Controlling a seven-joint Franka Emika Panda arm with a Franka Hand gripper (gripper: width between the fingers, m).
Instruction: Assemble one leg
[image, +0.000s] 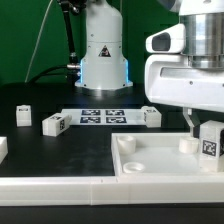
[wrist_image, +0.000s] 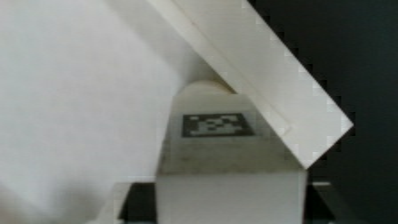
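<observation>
White plastic oblong leg (image: 209, 139), black-and-white tag on its face, sits clamped in the tool (image: 200, 131), held upright over the exterior view's right corner of the large white square rimmed piece (image: 150, 160). Judged purpose: screwing it into a corner socket (image: 186, 146). Wrist view shows the tagged leg (wrist_image: 217, 140) between the two fingers, the rim edge running diagonally beside it. Three more small white tagged blocks (image: 53, 123) wait on the black counter (image: 60, 150) near the marker board (image: 98, 115), well apart from the tool.
</observation>
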